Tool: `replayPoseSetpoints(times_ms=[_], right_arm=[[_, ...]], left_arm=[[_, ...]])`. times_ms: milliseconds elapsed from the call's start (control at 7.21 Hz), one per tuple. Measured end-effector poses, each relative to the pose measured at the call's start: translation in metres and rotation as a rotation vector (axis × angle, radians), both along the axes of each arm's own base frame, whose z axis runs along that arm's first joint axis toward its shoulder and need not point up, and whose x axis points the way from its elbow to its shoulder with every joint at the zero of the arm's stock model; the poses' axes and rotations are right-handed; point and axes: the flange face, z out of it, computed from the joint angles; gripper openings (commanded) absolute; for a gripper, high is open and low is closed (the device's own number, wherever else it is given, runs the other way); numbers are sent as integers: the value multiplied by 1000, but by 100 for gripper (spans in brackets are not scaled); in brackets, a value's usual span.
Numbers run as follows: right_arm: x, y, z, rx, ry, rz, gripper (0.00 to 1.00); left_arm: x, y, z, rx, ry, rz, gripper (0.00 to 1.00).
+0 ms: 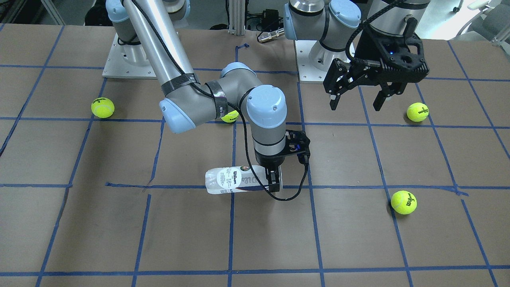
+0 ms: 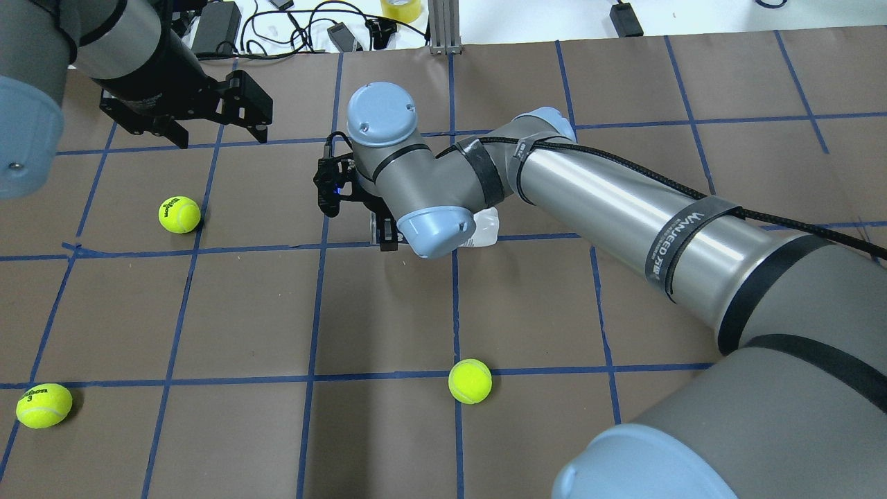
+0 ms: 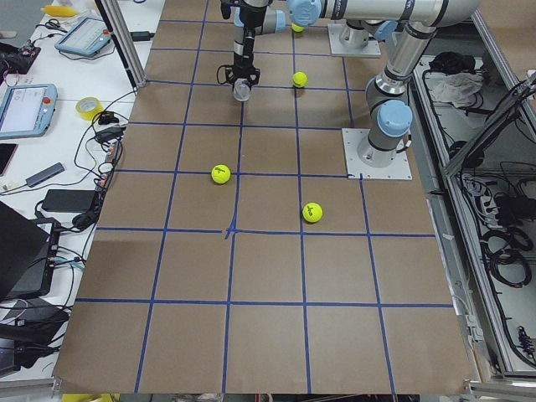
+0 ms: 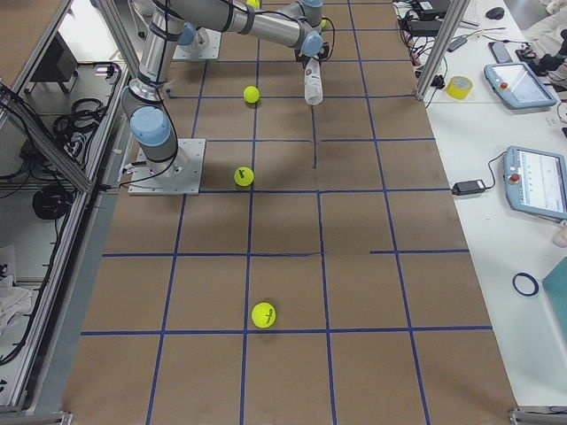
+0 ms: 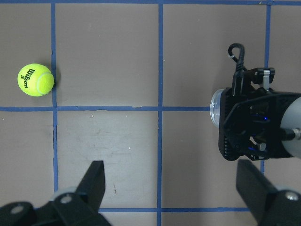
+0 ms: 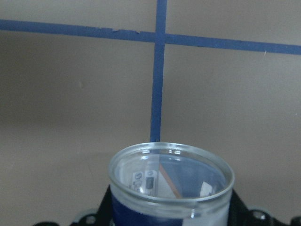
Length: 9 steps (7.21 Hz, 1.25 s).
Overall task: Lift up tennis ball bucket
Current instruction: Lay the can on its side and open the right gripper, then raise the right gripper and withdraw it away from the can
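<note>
The tennis ball bucket (image 1: pixel 233 180) is a clear can with a white-and-navy Wilson label. It lies on its side near the table's middle. My right gripper (image 1: pixel 274 181) points straight down and is shut on it near its open, rimmed mouth (image 6: pixel 171 181). I cannot tell whether the can touches the paper or hangs just above it. In the overhead view only its closed end (image 2: pixel 485 227) shows, past the right wrist. My left gripper (image 1: pixel 356 101) is open and empty, hanging high above the table, off to the side of the can's mouth (image 5: pixel 215 107).
Yellow tennis balls lie around: one (image 1: pixel 102 107) beyond the right arm, one (image 1: pixel 230 116) half hidden behind its elbow, one (image 1: pixel 417 112) beside the left gripper, one (image 1: pixel 403 202) nearer the front. Blue tape lines grid the brown table (image 1: pixel 119 231).
</note>
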Motion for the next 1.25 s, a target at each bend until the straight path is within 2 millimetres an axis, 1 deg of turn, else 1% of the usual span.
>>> replayPoseSetpoints(times_ms=[139,277,416,555,693,971,1248], right_arm=[[4,-1,-4,11,-42,-30,100],[7,-2,-3,25,-85,-63,100],[5,-4,-1,34,-107,-90,100],[0,-9,2,33,-115,-109,100],[-13,-19,11,25,-124,-133,100],[-59,-46,44,-9,-151,-207,100],[-120,-74,80,-61,-169,-305,100]], left_arm=[[0,0,0,0,0,0,100],[0,0,0,-1,0,-1,100],[0,0,0,-1,0,0,100],[0,0,0,0,0,0,100],[0,0,0,0,0,0,100],[0,0,0,0,-1,-1,100],[0,0,0,0,-2,0,100]])
